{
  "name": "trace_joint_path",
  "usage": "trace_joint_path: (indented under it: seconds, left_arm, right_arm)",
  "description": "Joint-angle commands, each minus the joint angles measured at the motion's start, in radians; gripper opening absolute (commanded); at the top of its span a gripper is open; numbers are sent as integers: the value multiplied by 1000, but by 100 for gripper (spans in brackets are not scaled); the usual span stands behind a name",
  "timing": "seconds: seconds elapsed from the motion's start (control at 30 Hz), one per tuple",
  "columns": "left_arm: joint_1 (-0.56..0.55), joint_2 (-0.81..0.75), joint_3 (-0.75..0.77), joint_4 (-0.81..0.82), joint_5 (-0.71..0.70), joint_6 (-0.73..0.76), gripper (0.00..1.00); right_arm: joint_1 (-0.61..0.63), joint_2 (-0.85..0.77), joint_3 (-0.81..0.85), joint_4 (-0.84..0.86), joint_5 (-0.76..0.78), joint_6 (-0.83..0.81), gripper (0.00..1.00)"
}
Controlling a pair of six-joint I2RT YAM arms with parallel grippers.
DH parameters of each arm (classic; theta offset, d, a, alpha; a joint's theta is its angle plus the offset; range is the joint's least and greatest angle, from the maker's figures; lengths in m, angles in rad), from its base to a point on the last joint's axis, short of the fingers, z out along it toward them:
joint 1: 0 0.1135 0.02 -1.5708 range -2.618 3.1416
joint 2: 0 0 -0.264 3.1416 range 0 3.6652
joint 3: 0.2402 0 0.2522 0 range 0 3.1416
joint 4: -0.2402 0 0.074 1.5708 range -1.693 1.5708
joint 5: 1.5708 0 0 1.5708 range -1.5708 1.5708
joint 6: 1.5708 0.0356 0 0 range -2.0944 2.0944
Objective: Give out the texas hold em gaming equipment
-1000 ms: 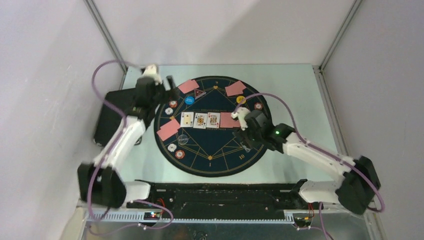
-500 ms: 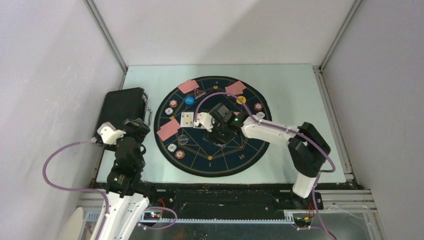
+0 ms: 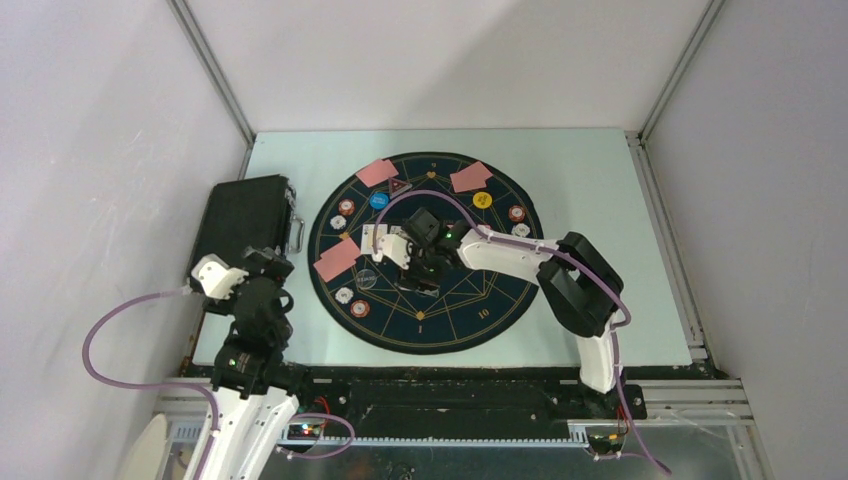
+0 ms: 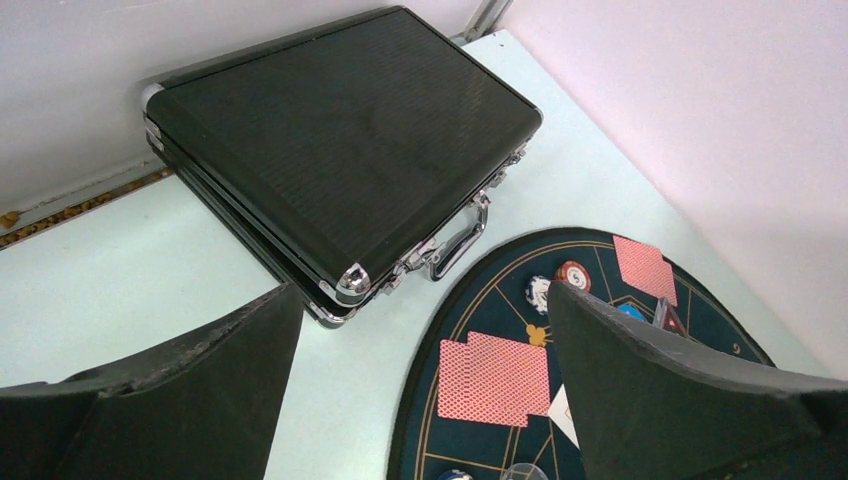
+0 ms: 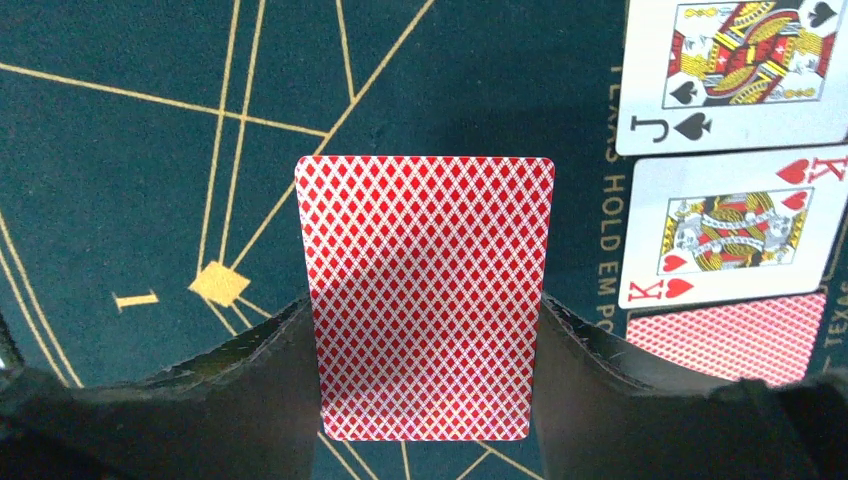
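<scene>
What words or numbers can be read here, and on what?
"J" with a spade: jack card.
"K" with a heart: king card.
"TEXAS HOLD EM PO", cut off at the end: round mat.
"1" and "10": mat's near rim.
Chips: print too small to read.
Red-backed card in the right gripper: pattern only, no text.

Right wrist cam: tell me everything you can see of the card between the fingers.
The face-down card shows a borderless red diamond-lattice back and rounded corners, and looks flat and unbent. The fingers of the right gripper press its two long edges near its lower half. It is over the dark mat, beside the face-up jack and king. Its face is hidden.
</scene>
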Motion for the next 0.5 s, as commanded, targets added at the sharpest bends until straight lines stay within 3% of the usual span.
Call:
trace_joint_path:
  seconds: [0.0,0.4,0.47]
  left_arm:
    - [0,9,-6,6,-61,-19,100]
    - [0,-6,-17,6,-80,-28,100]
    - [0,-7,-17,6,-79,-26,100]
  right_arm:
    - [-3,33,49,-7,-28,-39,23]
    - [-25,74,43,0,-37,-5,58]
    - [-24,75,43,-2,-31,-2,68]
